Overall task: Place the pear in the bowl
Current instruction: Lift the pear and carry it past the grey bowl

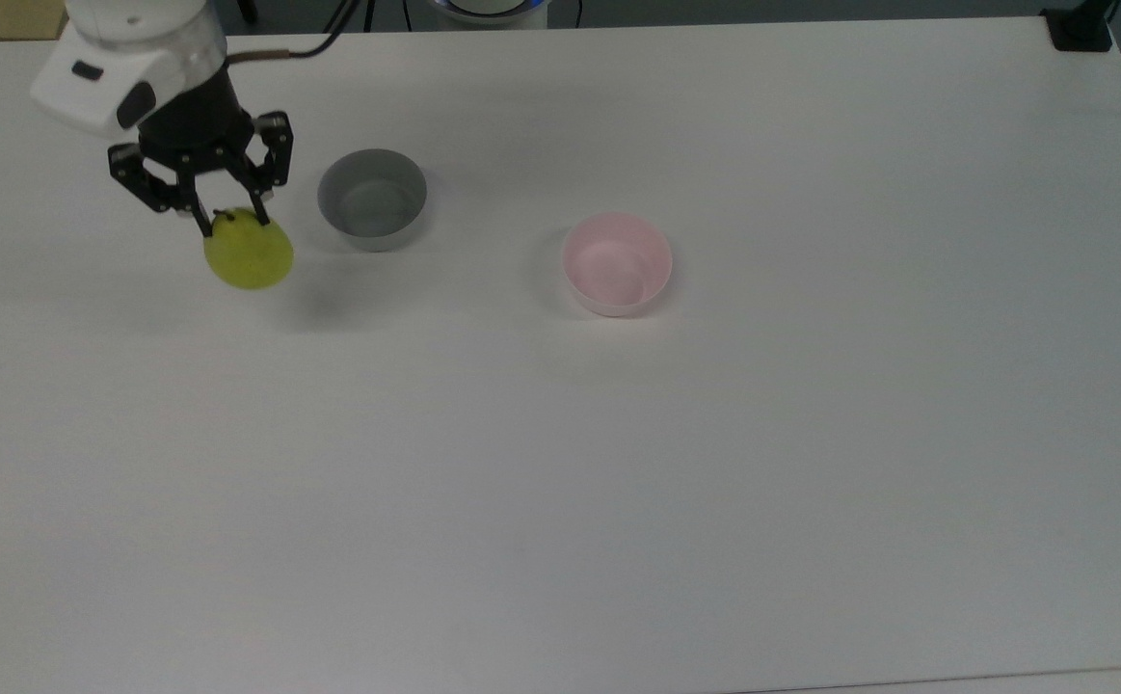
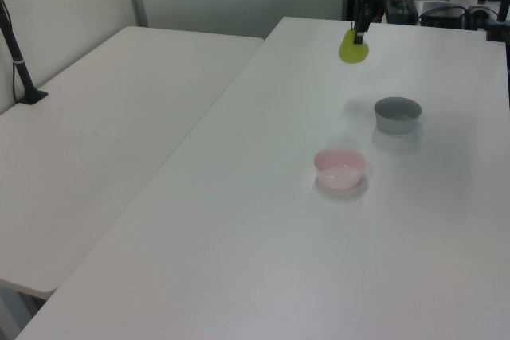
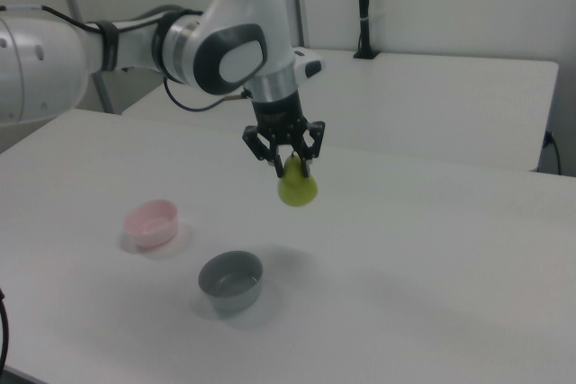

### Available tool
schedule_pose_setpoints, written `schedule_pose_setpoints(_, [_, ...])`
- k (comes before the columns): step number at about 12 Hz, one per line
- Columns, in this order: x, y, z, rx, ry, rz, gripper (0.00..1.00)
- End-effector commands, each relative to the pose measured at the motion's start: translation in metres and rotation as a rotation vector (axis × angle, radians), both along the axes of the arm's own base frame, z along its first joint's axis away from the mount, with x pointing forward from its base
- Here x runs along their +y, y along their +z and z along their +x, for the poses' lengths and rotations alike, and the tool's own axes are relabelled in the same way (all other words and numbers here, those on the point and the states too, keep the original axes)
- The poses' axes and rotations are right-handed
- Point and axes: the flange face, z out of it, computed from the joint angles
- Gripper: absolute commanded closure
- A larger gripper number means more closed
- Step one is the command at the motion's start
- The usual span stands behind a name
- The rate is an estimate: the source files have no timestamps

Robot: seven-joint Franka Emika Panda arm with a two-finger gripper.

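Pear (image 1: 250, 253), rounded, yellow-green, smooth matte skin, hangs in the air above the table (image 1: 618, 463), clear of the surface; a soft shadow lies on the tabletop below it in the top view. Black two-finger gripper (image 1: 230, 218) is closed on the narrow top of the fruit, fingers pinching at the stem end, the fat round base pointing down. Right view shows the teardrop shape best: pear (image 3: 296, 187) dangling under the gripper (image 3: 293, 166), well above the tabletop.

Position: near the top view's upper left corner of the table, just beside the grey bowl (image 1: 372, 199), which sits toward the top view's right of the fruit. Grey bowl is round, matte, straight-walled, empty.

Pink bowl (image 1: 616, 263), pale, round, smooth plastic-looking walls with a slight sheen, stands empty farther toward the top view's right, well apart from the pear, toward the middle of the table.

Table is flat, white, plain. Arm above the gripper is glossy white shell with black joints.
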Motion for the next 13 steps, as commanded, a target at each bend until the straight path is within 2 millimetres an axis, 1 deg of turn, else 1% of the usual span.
schedule_pose_setpoints(1, [0.032, 0.047, -0.030, 0.025, -0.042, 0.055, 1.00])
schedule_pose_setpoints(3, [0.061, 0.060, -0.035, 0.043, -0.086, 0.071, 1.00])
schedule_pose_setpoints(5, [0.094, 0.073, -0.040, 0.043, -0.079, 0.084, 1.00])
schedule_pose_setpoints(6, [0.103, 0.080, -0.043, 0.036, -0.103, 0.104, 1.00])
schedule_pose_setpoints(10, [0.172, 0.081, -0.040, 0.039, -0.165, 0.124, 1.00])
schedule_pose_setpoints(11, [0.187, 0.077, -0.041, 0.047, -0.167, 0.126, 1.00])
schedule_pose_setpoints(13, [0.204, 0.067, -0.044, 0.066, -0.208, 0.150, 1.00])
